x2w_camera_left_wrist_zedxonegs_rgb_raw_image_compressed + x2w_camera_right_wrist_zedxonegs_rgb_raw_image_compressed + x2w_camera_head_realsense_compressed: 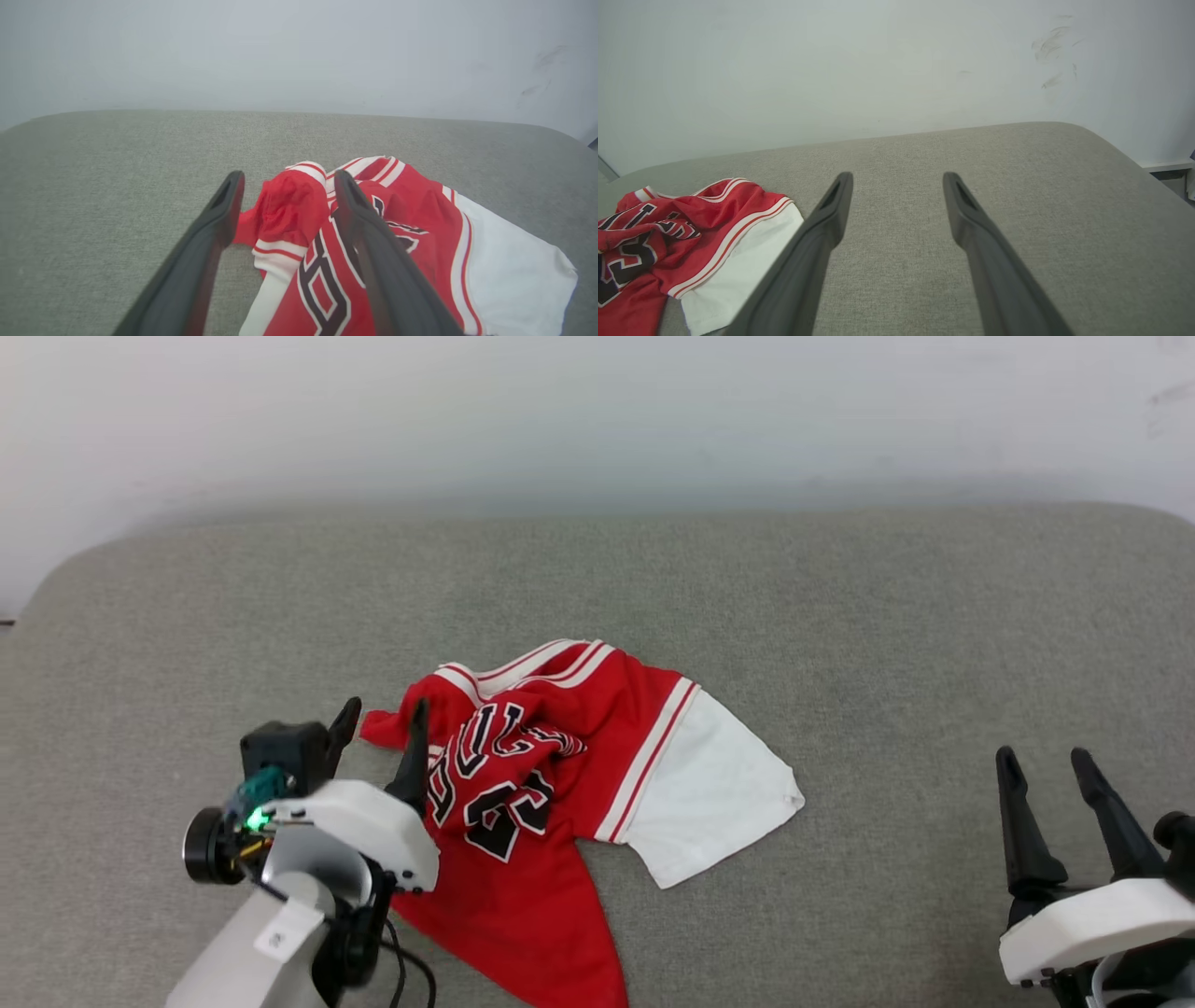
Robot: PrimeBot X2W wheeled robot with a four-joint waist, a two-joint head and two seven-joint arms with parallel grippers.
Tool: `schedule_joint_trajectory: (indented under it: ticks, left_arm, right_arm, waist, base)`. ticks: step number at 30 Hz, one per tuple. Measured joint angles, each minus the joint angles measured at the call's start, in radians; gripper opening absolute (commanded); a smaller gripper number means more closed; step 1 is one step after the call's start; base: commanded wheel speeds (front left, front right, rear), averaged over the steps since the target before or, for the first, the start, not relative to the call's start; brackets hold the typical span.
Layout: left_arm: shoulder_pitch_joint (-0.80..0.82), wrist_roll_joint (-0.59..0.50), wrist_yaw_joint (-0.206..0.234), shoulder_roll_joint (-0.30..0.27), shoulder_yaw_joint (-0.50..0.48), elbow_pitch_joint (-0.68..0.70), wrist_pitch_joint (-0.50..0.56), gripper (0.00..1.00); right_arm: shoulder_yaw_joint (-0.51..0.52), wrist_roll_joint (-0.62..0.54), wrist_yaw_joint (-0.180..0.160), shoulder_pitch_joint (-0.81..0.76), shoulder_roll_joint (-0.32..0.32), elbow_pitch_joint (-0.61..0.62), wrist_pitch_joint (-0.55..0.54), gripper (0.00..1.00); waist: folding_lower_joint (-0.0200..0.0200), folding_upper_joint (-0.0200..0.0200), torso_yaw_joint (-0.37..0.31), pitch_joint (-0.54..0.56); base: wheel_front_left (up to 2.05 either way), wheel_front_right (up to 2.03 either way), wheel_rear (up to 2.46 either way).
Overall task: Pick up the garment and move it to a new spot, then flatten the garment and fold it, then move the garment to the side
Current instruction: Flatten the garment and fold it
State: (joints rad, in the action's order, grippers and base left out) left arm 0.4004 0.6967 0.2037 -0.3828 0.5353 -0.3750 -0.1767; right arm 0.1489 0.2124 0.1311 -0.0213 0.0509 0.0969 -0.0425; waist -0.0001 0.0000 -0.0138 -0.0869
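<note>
The garment point(560, 765), a red jersey with black white-outlined lettering and a white sleeve, lies crumpled on the grey cushioned surface point(840, 616) left of centre. My left gripper point(383, 714) stands open over the garment's left edge, a bunched red fold lying between its fingers point(285, 205) without being pinched. In the left wrist view the garment point(411, 233) spreads to the right of the fingers. My right gripper point(1046, 761) is open at the lower right, well clear of the cloth. From the right wrist, that gripper point(896, 177) points over bare grey fabric, with the garment point(691, 224) at the left.
A pale wall point(597, 411) rises behind the surface's rounded far edge. Wide grey fabric stretches to the right and beyond the garment. The surface's right corner point(1111, 140) drops off near a skirting.
</note>
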Motion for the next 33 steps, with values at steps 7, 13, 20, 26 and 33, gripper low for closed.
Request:
schedule_joint_trajectory:
  ticks: [7,13,20,26,33]
  left_arm:
    - [-0.138,-0.052,0.052,0.005,-0.044,0.135,-0.081,1.00]
    - [-0.239,-0.141,0.079,0.005,-0.103,0.290,-0.085,1.00]
    - [-0.310,-0.202,0.091,0.020,-0.131,0.377,-0.085,1.00]
    - [-0.310,-0.219,0.077,0.047,-0.143,0.396,-0.086,1.00]
    - [-0.259,-0.245,0.029,0.114,-0.152,0.389,-0.086,1.00]
  right_arm:
    - [-0.007,-0.001,0.000,-0.034,0.000,0.004,-0.029,1.00]
    - [-0.004,0.003,0.000,-0.056,0.000,0.010,-0.080,1.00]
    - [-0.022,0.058,0.000,-0.067,0.000,-0.066,-0.320,1.00]
    - [-0.066,0.075,0.000,0.021,0.043,-0.095,-0.509,1.00]
    - [-0.145,0.106,0.000,0.187,0.145,-0.190,-0.645,1.00]
  waist:
    - [-0.0001,0.0000,0.030,0.056]
    - [-0.0001,0.0000,0.056,0.079]
    - [-0.0001,0.0000,0.102,0.072]
    - [0.0000,0.0001,0.157,0.032]
    - [0.0001,0.0000,0.224,-0.051]
  base:
    - [0.00,0.00,0.00]
    - [0.00,0.00,0.00]
    - [0.00,0.00,0.00]
    - [0.00,0.00,0.00]
    - [0.00,0.00,0.00]
